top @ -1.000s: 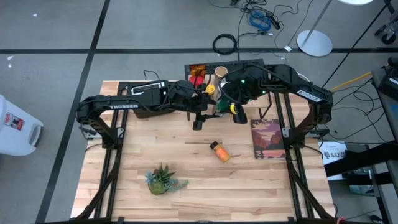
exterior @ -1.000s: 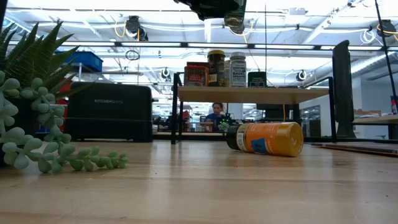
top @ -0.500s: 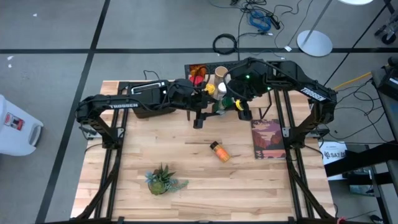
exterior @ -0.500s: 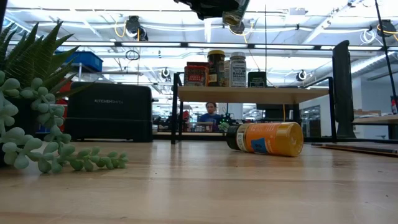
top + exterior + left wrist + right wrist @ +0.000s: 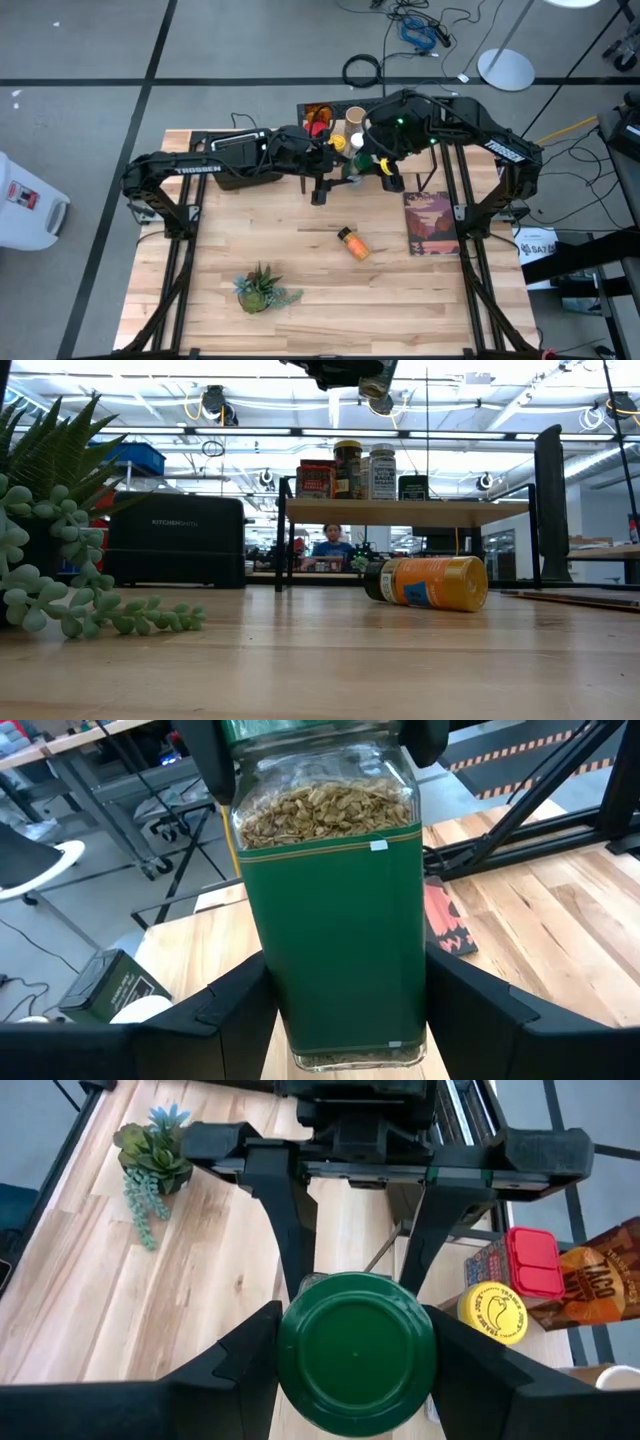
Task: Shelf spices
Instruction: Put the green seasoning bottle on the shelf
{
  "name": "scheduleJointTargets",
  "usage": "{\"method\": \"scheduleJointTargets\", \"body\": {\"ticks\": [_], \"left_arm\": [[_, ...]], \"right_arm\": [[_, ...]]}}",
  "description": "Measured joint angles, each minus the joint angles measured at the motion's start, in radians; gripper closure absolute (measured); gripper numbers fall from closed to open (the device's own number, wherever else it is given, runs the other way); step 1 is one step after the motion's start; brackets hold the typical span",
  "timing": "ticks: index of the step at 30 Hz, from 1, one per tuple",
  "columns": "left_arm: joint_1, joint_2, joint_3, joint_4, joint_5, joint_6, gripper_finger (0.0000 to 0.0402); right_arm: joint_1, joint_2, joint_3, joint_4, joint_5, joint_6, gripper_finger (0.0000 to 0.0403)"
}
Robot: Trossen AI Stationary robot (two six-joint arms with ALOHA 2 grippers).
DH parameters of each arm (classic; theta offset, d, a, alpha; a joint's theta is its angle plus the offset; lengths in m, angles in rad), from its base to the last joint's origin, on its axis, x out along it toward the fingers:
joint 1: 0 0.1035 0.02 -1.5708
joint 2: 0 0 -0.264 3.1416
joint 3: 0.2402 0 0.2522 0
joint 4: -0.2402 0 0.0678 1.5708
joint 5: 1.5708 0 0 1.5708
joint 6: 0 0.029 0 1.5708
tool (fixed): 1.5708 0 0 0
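Gripper fingers of both arms, left gripper (image 5: 340,1010) and right gripper (image 5: 355,1345), are clamped on one green-labelled jar (image 5: 335,910) held above the shelf (image 5: 405,511) at upper centre. Several spices are shelved; an orange bottle (image 5: 428,582) lies on the tabletop (image 5: 320,660). "KITCHENSMITH" is readable on the toaster (image 5: 175,540).

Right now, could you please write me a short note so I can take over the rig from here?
Left claw: shut on the body of the green-capped jar, held in the air near the shelf.
Right claw: shut on the same jar's cap.
Done: red tin, amber jar, white-capped shaker and dark tin stand on the shelf.
Left: shelve the jar, then the orange bottle, lying on its side on the tabletop.
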State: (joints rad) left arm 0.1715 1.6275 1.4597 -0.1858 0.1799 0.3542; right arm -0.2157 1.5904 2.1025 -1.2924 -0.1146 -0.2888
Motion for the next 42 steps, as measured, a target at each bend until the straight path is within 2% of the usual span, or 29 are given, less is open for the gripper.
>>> {"method": "scheduleJointTargets", "body": {"ticks": [12,20,24,32,42], "left_arm": [[-0.001,0.0,-0.002,0.012,0.002,-0.005,0.0162],[-0.002,0.003,-0.003,0.003,0.004,-0.008,0.0083],[-0.003,0.003,-0.003,0.003,-0.016,-0.008,0.006],[-0.002,0.004,-0.003,-0.001,-0.119,-0.008,0.0056],[0.013,0.004,-0.004,-0.026,-0.148,-0.013,0.0056]], "right_arm": [[-0.001,-0.001,0.0,0.033,-0.02,-0.009,0.021],[-0.002,-0.003,0.001,0.041,-0.014,-0.016,0.0211],[-0.014,-0.003,0.001,0.038,-0.013,-0.022,0.0211],[-0.068,-0.006,0.002,0.018,-0.033,-0.023,0.0211],[-0.08,-0.026,0.004,0.017,-0.061,-0.036,0.0211]]}}
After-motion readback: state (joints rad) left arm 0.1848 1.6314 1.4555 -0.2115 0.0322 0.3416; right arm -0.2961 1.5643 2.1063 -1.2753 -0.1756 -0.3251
